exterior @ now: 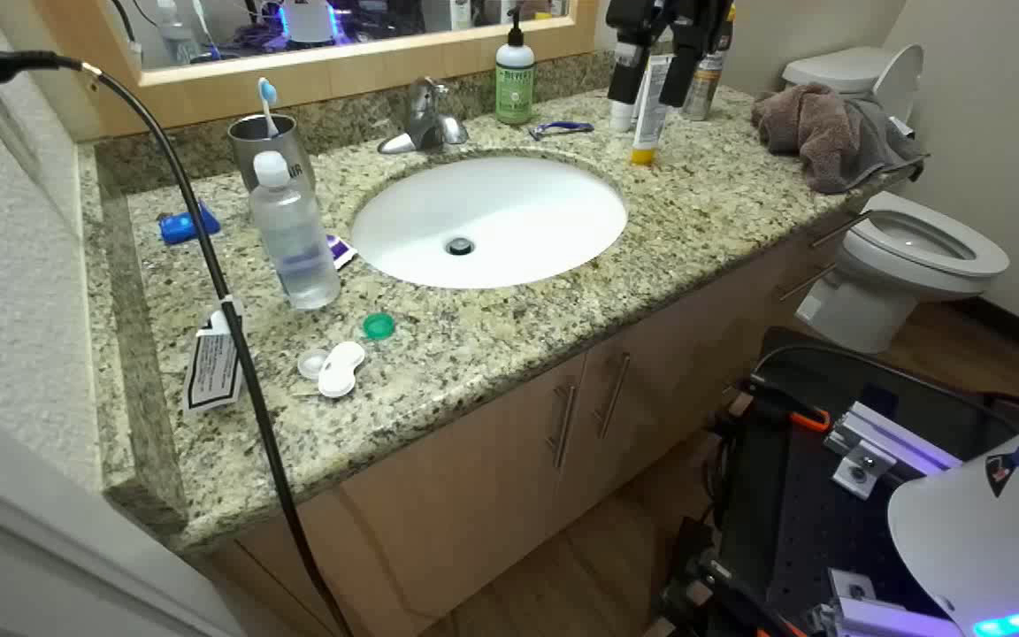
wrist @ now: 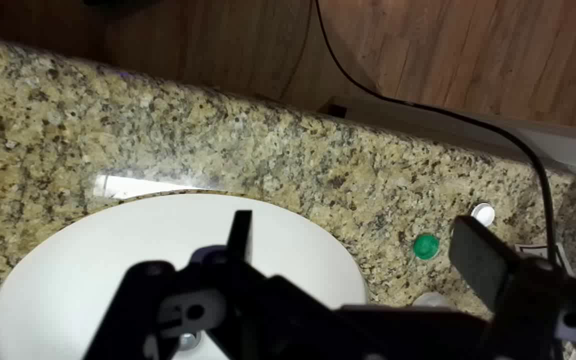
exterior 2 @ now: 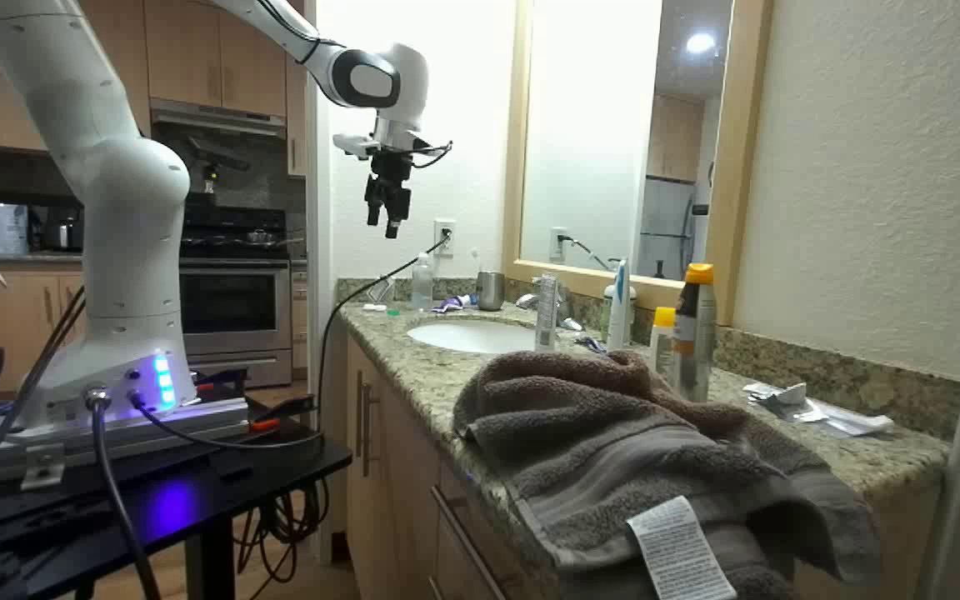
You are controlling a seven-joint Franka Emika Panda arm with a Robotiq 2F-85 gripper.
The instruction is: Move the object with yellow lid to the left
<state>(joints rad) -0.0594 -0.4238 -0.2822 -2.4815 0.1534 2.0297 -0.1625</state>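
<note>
The object with yellow lid is a slim white tube standing upright on its yellow-orange cap, just past the sink. In an exterior view the tube stands behind the towel, which hides its cap. It does not show in the wrist view. My gripper hangs high above the counter, well apart from the tube. In an exterior view the gripper only overlaps the tube in the line of sight. In the wrist view the gripper's fingers are wide apart with nothing between them, over the sink side and counter.
The sink lies in the counter's middle. A soap bottle, toothbrush, yellow-capped bottle, spray can and towel stand or lie around the tube. A clear bottle and black cable are across the sink.
</note>
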